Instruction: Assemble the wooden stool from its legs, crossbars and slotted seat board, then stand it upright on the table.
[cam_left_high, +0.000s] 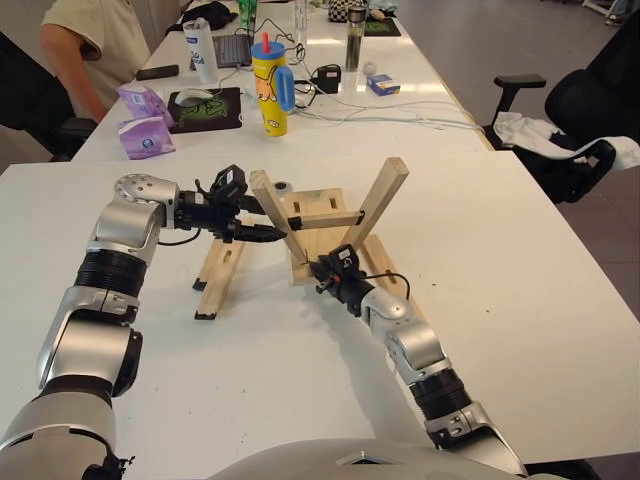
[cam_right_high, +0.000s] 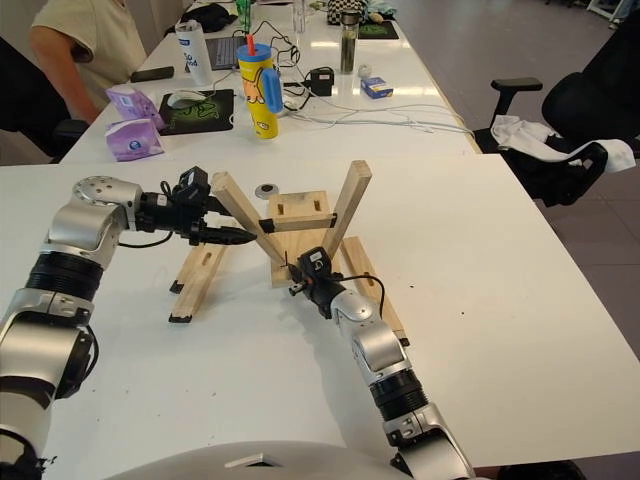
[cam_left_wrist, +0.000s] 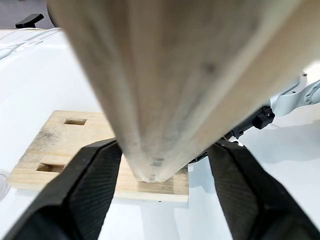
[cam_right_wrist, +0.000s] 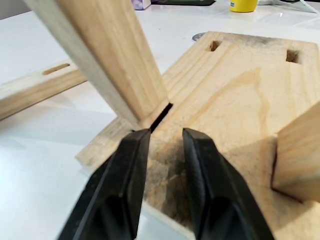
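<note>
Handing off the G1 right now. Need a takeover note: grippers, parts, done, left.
Left gripper: shut on the left leg, partway up.
Right gripper: open, tips at that leg's base on the seat board.
Parts: the board lies flat on the table. The left leg and right leg stand in it, splayed apart and joined by one crossbar. Loose slotted pieces lie flat to the left and right of the board.
Done: two legs and one crossbar are on.
Left: the left leg shows a dark gap at its slot, so it likely needs seating. Fit the loose pieces, then stand the stool upright.
</note>
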